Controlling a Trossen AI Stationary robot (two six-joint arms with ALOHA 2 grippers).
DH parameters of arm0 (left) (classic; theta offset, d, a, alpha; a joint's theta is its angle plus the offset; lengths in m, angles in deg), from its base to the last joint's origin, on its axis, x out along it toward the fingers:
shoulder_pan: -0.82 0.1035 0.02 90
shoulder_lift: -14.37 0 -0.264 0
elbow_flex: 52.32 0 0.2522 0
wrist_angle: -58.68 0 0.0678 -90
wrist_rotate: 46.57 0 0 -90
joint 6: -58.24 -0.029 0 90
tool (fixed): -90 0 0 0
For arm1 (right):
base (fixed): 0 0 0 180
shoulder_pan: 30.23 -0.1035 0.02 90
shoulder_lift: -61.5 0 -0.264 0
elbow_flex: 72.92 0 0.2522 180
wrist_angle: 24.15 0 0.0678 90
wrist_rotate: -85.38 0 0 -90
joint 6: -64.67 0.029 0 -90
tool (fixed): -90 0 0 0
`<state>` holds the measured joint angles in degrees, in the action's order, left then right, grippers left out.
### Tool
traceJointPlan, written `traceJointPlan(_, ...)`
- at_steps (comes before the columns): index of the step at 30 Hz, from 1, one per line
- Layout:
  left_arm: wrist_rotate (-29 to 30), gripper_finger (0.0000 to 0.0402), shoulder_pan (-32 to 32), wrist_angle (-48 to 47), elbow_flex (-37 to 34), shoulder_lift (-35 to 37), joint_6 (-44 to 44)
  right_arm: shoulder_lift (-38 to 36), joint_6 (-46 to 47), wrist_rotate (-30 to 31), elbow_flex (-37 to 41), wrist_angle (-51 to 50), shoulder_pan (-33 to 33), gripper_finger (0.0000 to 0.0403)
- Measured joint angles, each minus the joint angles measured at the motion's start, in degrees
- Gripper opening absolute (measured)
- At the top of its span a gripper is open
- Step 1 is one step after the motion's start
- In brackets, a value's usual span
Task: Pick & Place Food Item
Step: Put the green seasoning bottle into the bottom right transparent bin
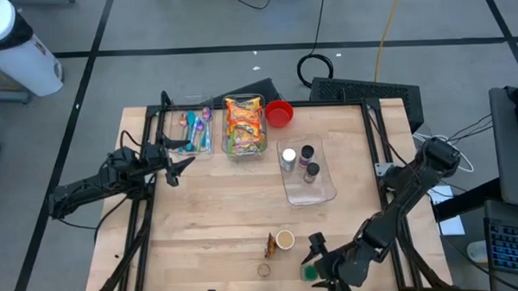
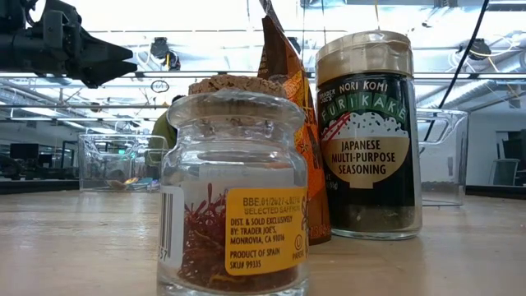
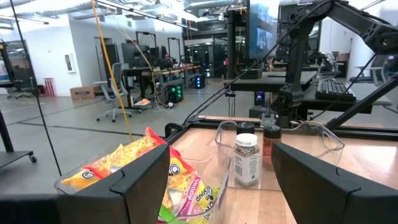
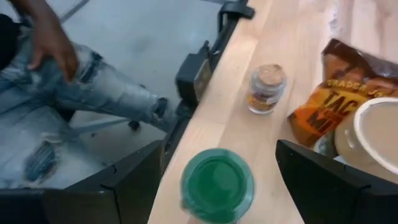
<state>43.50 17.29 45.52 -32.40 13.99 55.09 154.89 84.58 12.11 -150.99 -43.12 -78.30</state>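
Observation:
A jar with a green lid (image 4: 217, 185) stands near the table's near edge, right of centre (image 1: 309, 272). My right gripper (image 4: 219, 163) is open above it, one finger on either side, not touching it (image 1: 314, 261). A small cork-topped saffron jar (image 4: 266, 88), an orange packet (image 4: 323, 102) and a cream-lidded seasoning jar (image 4: 373, 134) stand just to its left; they fill the low view (image 2: 234, 193). My left gripper (image 1: 184, 162) is open and empty, held above the table's left side, facing a clear bin of snack packets (image 3: 155, 174).
At the back stand a clear bin of utensils (image 1: 192, 130), the snack bin (image 1: 245, 124), a red bowl (image 1: 279, 113) and a clear bin holding spice jars (image 1: 307, 170). A person's legs in jeans (image 4: 74, 93) are just beyond the table's near edge.

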Motion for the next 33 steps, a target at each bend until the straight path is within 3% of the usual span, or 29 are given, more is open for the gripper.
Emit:
traceJointPlan(15, 0.0, 0.0283, 0.0, 0.0, 0.0, 0.0, 0.0, 3.1, 0.4, -0.3, 0.1, -0.1, -0.4, 0.0297)
traceJointPlan(33, 0.0, 0.0283, 0.0, 0.0, 0.0, 0.0, 0.0, 3.1, 1.5, -0.4, 0.1, -3.2, 0.1, 0.0211)
